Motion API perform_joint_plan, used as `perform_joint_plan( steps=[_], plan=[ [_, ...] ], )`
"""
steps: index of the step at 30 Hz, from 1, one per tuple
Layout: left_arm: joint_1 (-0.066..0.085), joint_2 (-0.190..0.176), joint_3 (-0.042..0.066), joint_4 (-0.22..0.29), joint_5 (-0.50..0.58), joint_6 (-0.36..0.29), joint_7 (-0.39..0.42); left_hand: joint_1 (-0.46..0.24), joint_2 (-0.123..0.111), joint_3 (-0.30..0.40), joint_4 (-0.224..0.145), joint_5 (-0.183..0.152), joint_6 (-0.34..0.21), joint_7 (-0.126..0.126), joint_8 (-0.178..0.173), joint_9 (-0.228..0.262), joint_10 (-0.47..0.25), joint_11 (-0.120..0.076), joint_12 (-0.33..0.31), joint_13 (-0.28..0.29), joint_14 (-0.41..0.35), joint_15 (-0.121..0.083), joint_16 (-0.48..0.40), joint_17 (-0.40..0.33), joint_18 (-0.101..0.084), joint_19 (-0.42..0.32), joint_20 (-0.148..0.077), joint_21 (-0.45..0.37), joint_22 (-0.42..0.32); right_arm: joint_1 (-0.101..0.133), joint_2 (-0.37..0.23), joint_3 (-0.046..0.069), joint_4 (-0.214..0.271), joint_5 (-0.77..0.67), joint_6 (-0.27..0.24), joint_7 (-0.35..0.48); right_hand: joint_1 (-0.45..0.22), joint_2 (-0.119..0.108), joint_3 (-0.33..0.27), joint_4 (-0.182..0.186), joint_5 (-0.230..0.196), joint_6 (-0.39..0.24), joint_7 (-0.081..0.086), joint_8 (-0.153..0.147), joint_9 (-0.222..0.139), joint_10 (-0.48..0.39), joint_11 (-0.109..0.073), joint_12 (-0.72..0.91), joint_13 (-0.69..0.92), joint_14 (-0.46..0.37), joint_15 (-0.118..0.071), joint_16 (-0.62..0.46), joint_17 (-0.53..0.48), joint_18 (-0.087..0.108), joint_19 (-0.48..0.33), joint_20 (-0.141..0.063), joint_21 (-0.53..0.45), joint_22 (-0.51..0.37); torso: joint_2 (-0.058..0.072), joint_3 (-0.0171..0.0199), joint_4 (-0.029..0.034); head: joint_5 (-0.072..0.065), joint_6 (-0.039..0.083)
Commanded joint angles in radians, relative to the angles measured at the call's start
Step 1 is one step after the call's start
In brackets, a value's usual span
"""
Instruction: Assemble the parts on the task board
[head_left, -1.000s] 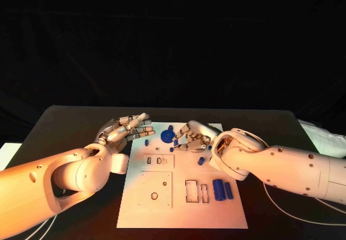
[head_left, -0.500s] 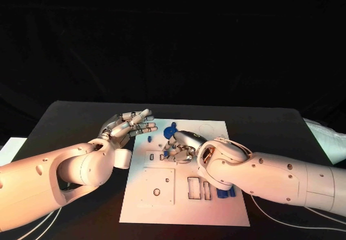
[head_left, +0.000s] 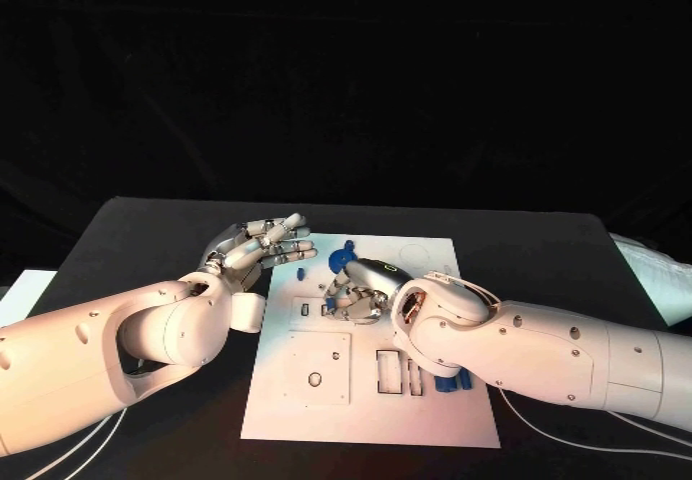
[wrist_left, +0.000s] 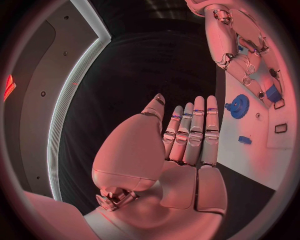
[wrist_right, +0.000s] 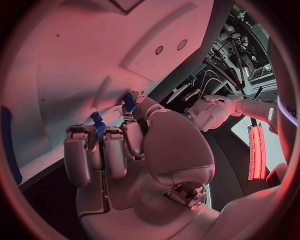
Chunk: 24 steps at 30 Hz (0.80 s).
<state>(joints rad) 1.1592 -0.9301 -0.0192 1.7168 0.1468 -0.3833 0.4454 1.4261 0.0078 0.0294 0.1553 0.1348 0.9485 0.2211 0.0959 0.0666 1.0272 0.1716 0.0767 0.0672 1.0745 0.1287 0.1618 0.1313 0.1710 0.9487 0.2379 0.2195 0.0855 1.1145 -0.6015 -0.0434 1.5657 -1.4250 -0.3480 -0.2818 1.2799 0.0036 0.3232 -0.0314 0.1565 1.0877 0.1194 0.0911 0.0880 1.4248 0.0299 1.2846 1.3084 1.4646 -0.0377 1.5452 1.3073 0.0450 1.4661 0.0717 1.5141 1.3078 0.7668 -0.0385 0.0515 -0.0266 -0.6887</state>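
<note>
Task board (head_left: 310, 395): a white plate is laid in the middle of the black tabletop (head_left: 144, 235), with rectangular cut-outs seen in its near half and small holes farther up.
Left hand (head_left: 260, 252): it is held above the tabletop just beside the board's far left edge, palm facing sideways, fingers spread and nearly straight; nothing is held in it. In the left wrist view (wrist_left: 187, 145) the fingers are seen side by side and extended, with the board to one side of them.
Right hand (head_left: 361, 292): it is lowered over the board's far middle, fingers curled in tightly. In the right wrist view (wrist_right: 119, 150) a small blue part (wrist_right: 98, 127) is seen pinched at the curled fingertips, close against the white board surface.
Blue gear (head_left: 340, 262): a round toothed piece is placed on the far part of the board, just beyond the right hand; it is seen as well in the left wrist view (wrist_left: 237, 106).
Small blue peg (wrist_left: 245, 140): it is laid on the board near the gear, apart from both hands.
Blue cylinders (head_left: 450, 384): they are laid on the board's near right side, partly hidden under the right forearm.
</note>
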Motion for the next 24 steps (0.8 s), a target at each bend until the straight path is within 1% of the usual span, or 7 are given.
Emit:
perform_joint_plan(
  steps=[1, 5, 9, 14, 22, 24],
  plan=[
    [0.001, 0.002, 0.001, 0.001, 0.002, 0.021, 0.012, 0.0, 0.01, 0.0, -0.008, -0.004, 0.003, 0.003, -0.003, -0.001, 0.005, 0.003, -0.004, -0.001, 0.008, 0.001, -0.007, 0.001, 0.013, 0.007, 0.002, -0.002, -0.002, -0.008, -0.003, -0.006, -0.005, -0.03, 0.047, -0.036, -0.009, -0.009, 0.004, -0.004, 0.008, 0.008, -0.001, 0.004, -0.001, -0.005, 0.003, 0.001, 0.066, 0.091, 0.0, -0.006, 0.193, -0.015, 0.037, -0.003, -0.004, 0.125, 0.0, 0.0003, 0.0007, -0.001, -0.003],
    [0.001, 0.001, 0.001, 0.001, 0.002, 0.022, 0.012, 0.0, 0.01, 0.0, -0.008, -0.004, 0.003, 0.003, -0.003, -0.001, 0.005, 0.003, -0.004, -0.001, 0.008, 0.001, -0.007, 0.001, 0.013, 0.007, 0.002, -0.002, -0.002, -0.008, -0.008, -0.006, -0.001, -0.035, 0.062, -0.04, -0.013, -0.017, 0.003, -0.006, 0.01, 0.007, -0.001, 0.003, -0.001, -0.006, 0.004, 0.0, 0.065, 0.091, 0.0, -0.006, 0.194, -0.015, 0.037, -0.002, -0.004, 0.124, -0.001, 0.0003, 0.0009, 0.001, -0.006],
    [0.001, 0.001, 0.001, 0.001, 0.002, 0.022, 0.012, 0.0, 0.01, 0.0, -0.008, -0.004, 0.003, 0.003, -0.003, -0.001, 0.005, 0.003, -0.004, -0.001, 0.008, 0.001, -0.007, 0.001, 0.013, 0.007, 0.002, -0.002, -0.002, -0.008, -0.011, -0.006, 0.004, -0.037, 0.075, -0.042, -0.015, -0.02, 0.002, -0.006, 0.01, 0.008, -0.001, 0.003, -0.001, -0.006, 0.004, 0.0, 0.065, 0.091, 0.0, -0.006, 0.193, -0.015, 0.037, -0.002, -0.004, 0.124, 0.0, 0.0003, -0.0002, 0.002, -0.008],
    [0.001, 0.001, 0.001, 0.001, 0.002, 0.023, 0.012, 0.001, 0.01, 0.001, -0.009, -0.004, 0.003, 0.003, -0.003, -0.001, 0.005, 0.003, -0.004, -0.001, 0.008, 0.001, -0.007, 0.001, 0.013, 0.007, 0.002, -0.002, -0.002, -0.01, -0.018, -0.006, 0.011, -0.037, 0.09, -0.045, -0.015, -0.02, 0.002, -0.006, 0.01, 0.008, -0.001, 0.003, -0.001, -0.006, 0.004, 0.0, 0.065, 0.091, 0.0, -0.006, 0.193, -0.015, 0.037, -0.002, -0.004, 0.124, 0.0, 0.0005, -0.0005, -0.003, -0.009],
    [0.001, -0.001, 0.001, -0.001, 0.002, 0.024, 0.012, 0.002, 0.012, 0.001, -0.011, -0.004, 0.004, 0.002, -0.004, -0.001, 0.006, 0.002, -0.005, -0.001, 0.008, 0.001, -0.008, 0.002, 0.013, 0.008, 0.001, -0.003, -0.002, -0.013, -0.026, -0.006, 0.02, -0.044, 0.099, -0.055, -0.016, -0.024, 0.002, -0.008, 0.012, 0.009, -0.001, 0.003, -0.001, -0.006, 0.004, -0.001, 0.065, 0.091, 0.001, -0.007, 0.193, -0.015, 0.037, -0.002, -0.004, 0.123, -0.001, 0.0006, 0.0, -0.004, -0.008],
    [0.001, -0.001, 0.001, -0.001, 0.002, 0.024, 0.012, 0.002, 0.012, 0.001, -0.011, -0.004, 0.004, 0.002, -0.004, -0.001, 0.006, 0.002, -0.005, -0.001, 0.008, 0.001, -0.008, 0.002, 0.013, 0.008, 0.001, -0.003, -0.002, -0.014, -0.026, -0.006, 0.02, -0.045, 0.099, -0.056, -0.019, -0.03, 0.0, -0.008, 0.013, 0.008, -0.001, 0.002, -0.001, -0.008, 0.004, -0.005, 0.062, 0.091, 0.001, -0.007, 0.192, -0.015, 0.036, -0.002, -0.005, 0.122, -0.001, 0.0005, 0.0001, -0.004, -0.008]
  ],
)
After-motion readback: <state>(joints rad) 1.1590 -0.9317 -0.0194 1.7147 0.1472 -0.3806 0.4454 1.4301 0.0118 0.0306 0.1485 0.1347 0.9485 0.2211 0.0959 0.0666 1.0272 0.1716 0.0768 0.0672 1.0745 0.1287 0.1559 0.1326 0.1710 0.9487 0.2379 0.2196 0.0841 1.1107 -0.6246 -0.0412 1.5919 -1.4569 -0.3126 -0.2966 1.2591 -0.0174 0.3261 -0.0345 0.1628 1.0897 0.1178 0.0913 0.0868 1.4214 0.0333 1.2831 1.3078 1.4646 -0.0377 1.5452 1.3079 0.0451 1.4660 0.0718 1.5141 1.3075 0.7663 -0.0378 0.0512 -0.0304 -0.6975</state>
